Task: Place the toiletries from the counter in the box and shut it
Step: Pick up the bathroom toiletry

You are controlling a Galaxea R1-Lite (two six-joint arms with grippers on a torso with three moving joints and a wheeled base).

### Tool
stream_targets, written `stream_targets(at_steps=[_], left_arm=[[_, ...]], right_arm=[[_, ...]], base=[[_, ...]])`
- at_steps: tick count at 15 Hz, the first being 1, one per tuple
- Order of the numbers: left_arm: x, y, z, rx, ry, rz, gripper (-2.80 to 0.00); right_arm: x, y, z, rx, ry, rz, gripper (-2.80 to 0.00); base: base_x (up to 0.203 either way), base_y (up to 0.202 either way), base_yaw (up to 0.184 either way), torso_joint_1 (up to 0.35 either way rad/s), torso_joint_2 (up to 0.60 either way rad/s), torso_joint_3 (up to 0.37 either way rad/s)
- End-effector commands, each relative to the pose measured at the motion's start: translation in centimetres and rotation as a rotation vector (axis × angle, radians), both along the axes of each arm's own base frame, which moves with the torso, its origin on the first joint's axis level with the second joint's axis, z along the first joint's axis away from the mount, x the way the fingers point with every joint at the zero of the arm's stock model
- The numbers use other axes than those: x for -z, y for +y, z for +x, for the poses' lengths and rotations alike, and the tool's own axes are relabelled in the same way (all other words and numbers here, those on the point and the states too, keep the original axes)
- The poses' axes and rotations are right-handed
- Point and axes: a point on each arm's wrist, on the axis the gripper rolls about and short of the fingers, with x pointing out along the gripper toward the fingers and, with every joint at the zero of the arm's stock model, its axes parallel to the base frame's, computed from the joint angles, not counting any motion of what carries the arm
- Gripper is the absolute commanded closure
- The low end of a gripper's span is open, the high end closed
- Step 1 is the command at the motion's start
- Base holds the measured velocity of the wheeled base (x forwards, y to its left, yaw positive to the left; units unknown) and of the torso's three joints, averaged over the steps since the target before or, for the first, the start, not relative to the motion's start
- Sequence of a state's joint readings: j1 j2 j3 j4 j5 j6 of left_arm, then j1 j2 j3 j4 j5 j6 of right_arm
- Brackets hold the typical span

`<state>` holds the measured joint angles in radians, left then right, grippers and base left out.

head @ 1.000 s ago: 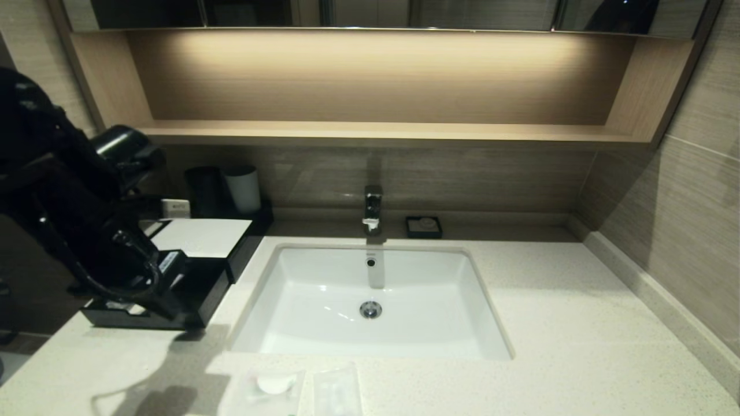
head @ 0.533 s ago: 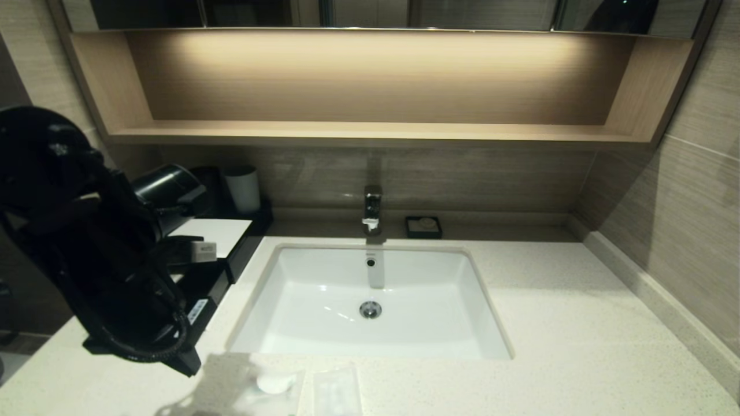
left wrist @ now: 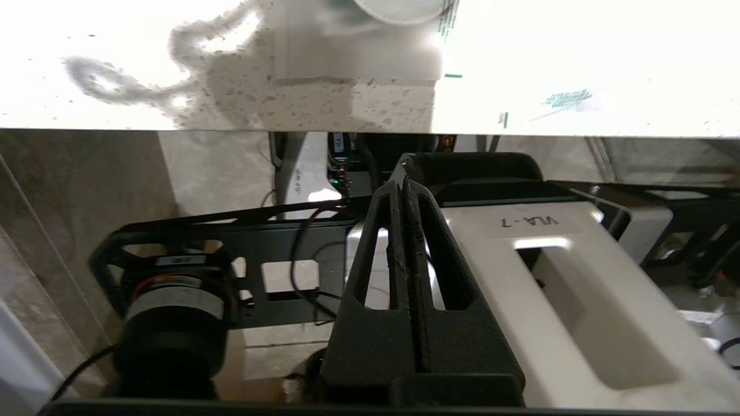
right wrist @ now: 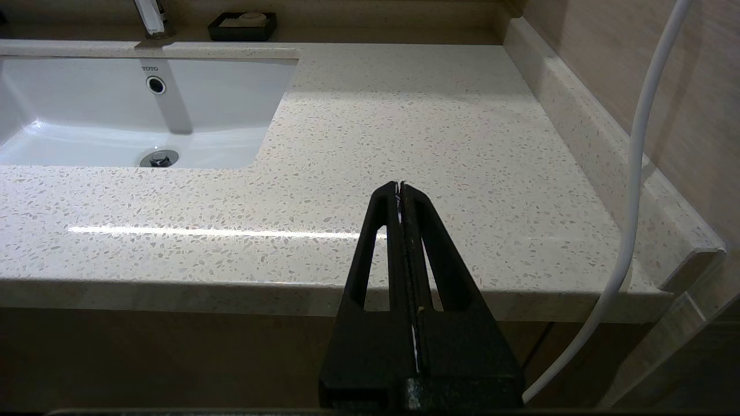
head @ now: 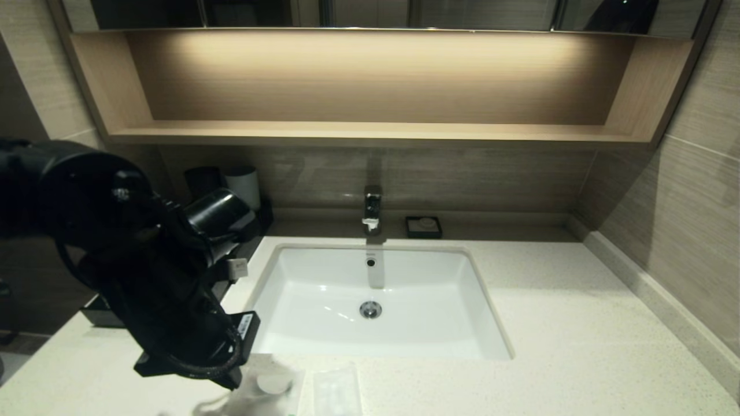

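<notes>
Speckled stone counter (head: 578,323) with a white sink (head: 376,300) set in. Two clear packets lie at the near edge in front of the sink: one with a white round disc (head: 273,383), one rectangular (head: 337,393) just beside it to the right. Black box (head: 101,315) sits left of the sink, mostly hidden behind the left arm. Left claw (left wrist: 404,188) is pressed shut, holding nothing, just off the counter's front edge near the disc packet. Right claw (right wrist: 400,188) is also shut and empty, parked before the counter's right part. Faucet (head: 373,209) and a small black dish (head: 424,226) stand at the back.
</notes>
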<state>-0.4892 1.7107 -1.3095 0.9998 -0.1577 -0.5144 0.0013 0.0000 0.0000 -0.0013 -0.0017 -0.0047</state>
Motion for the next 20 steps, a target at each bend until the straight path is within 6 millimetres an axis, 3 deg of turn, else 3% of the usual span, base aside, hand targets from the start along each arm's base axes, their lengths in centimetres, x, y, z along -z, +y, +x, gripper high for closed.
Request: stream_targets(at_steps=[1, 10, 14, 18, 20], left_arm=[[1.3, -1.1, 0.8, -0.042, 0.054, 0.016, 0.00], [0.9, -5.5, 1.8, -0.213, 0.058, -0.037, 0.00], [2.1, -6.2, 2.7, -0.296, 0.089, -0.006, 0.00], [1.6, -6.7, 3.5, -0.381, 0.086, -0.038, 0.00], [1.5, -6.0, 3.8, -0.397, 0.079, -0.036, 0.00]], right_arm=[[0.0, 0.0, 0.0, 0.000, 0.001, 0.000, 0.00], [0.0, 0.0, 0.0, 0.000, 0.001, -0.001, 0.00], [0.0, 0.0, 0.0, 0.000, 0.001, 0.000, 0.00], [0.0, 0.0, 0.0, 0.000, 0.001, -0.001, 0.00], [0.0, 0.0, 0.0, 0.000, 0.001, -0.001, 0.00]], base=[[0.000, 0.000, 0.000, 0.000, 0.00, 0.000], [0.000, 0.000, 0.000, 0.000, 0.00, 0.000], [0.000, 0.000, 0.000, 0.000, 0.00, 0.000], [0.000, 0.000, 0.000, 0.000, 0.00, 0.000], [0.000, 0.000, 0.000, 0.000, 0.00, 0.000]])
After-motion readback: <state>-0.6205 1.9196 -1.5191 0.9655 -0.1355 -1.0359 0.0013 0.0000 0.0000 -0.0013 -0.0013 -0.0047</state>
